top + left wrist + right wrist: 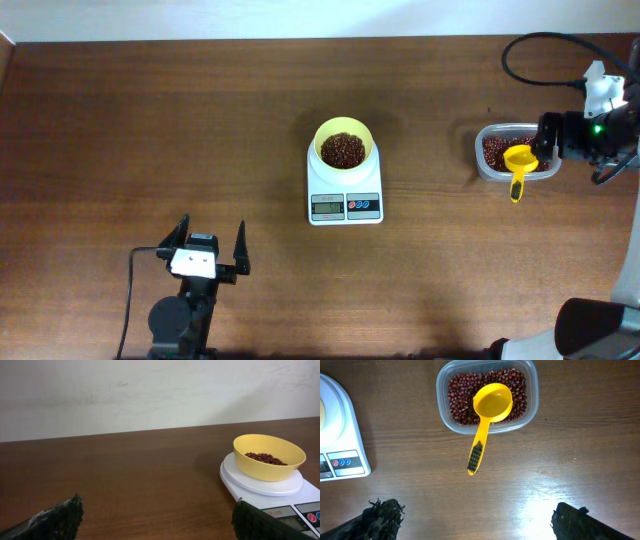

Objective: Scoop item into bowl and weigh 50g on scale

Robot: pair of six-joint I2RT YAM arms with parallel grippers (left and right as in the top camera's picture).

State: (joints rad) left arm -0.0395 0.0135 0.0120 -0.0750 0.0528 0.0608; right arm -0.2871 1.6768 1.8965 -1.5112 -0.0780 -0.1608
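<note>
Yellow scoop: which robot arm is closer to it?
Right. The right end effector hovers just beside the scoop resting in the tub; the left end effector is far off, past the scale.

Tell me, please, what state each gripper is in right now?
Left gripper: open, holding nothing.
Right gripper: open, holding nothing; the scoop lies in the tub.
</note>
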